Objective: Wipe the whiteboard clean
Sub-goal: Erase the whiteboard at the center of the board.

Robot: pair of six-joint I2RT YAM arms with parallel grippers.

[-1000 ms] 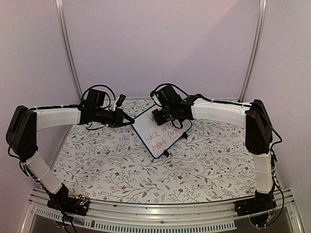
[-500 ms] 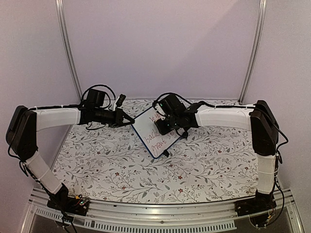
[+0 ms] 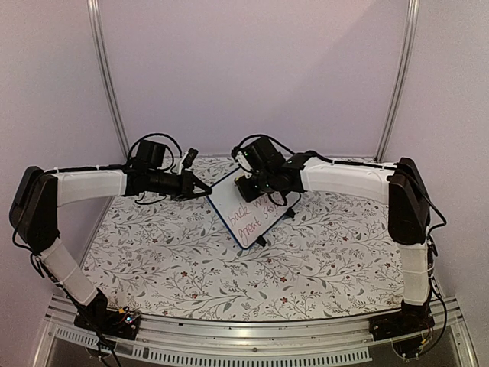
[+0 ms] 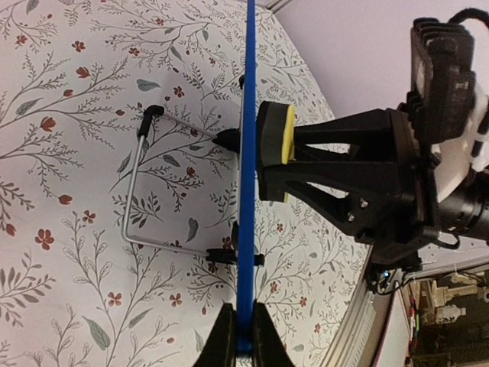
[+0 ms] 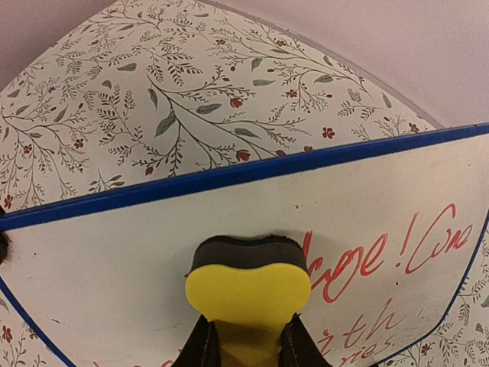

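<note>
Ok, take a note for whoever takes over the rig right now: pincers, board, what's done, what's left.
Left pincer: shut on the whiteboard edge, steadying it on its wire stand.
Right pincer: shut on the eraser, pad against the board's face.
Done: the area left of the eraser is clean.
Left: red writing to the eraser's right and below.
</note>
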